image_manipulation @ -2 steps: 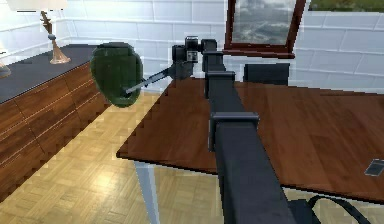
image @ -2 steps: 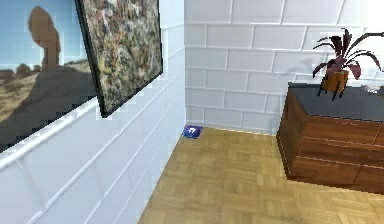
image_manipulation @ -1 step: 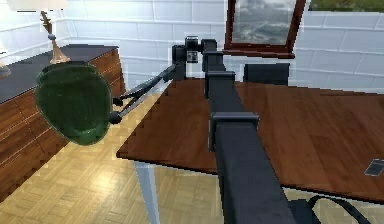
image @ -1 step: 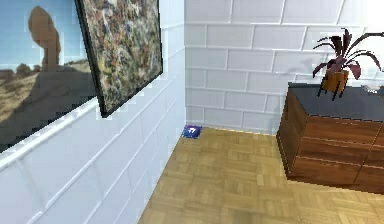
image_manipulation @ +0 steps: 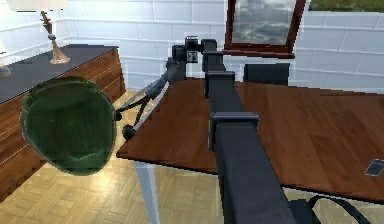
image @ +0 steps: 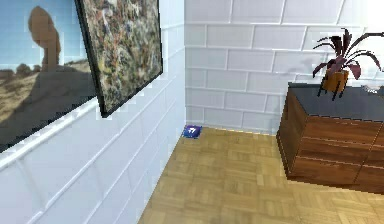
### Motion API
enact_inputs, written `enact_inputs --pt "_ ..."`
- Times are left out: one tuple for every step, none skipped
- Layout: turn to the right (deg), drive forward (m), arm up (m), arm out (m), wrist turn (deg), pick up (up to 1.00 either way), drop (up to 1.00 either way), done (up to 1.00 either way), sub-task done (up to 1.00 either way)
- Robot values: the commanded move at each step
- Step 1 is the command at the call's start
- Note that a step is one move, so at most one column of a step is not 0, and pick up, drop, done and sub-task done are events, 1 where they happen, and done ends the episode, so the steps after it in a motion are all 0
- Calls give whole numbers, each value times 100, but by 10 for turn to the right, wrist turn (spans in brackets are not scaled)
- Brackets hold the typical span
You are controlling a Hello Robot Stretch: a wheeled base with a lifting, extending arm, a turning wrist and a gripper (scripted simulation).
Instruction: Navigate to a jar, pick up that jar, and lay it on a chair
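Claw [image_manipulation: 130,120] reaches down toward the arm side view's left from the end of my dark square arm [image_manipulation: 235,140], which stretches over a red-brown wooden table with a white leg [image_manipulation: 320,120]. I cannot tell from here how my fingers are set. A round green see-through glass jar [image_manipulation: 68,125] hangs at their tips, past the table's corner and clear of the tabletop. The light plank floor [image_manipulation: 60,200] is below it and a dark-topped wooden sideboard [image_manipulation: 70,65] is behind it. So I judge that I hold the jar and the pick-up is done.

The step in hand is the carry to a chair. A dark rectangular chair back [image_manipulation: 268,72] seems to stand at the table's far side, under a brown-framed picture [image_manipulation: 262,25] on the white brick wall. I take it for a chair, though its seat is hidden. The next move, I think, calls for drawing the arm in so the jar stays off the table corner and the sideboard. Then I would drive round the table to a seat I can reach and lay the jar down on it.

Ahead lies a white brick corner [image: 225,70], with a brown wooden dresser [image: 335,135] bearing a red-leaved potted plant [image: 340,65], and a small blue thing [image: 192,131] on the floor. I judge I must turn away from there.
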Motion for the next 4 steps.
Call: enact_inputs --pt "0 0 0 -46 0 0 0 0 0" --pt "-450 0 0 0 0 0 0 0 0" --pt "-450 0 0 0 0 0 0 0 0" --pt "-150 0 0 0 0 0 0 0 0"
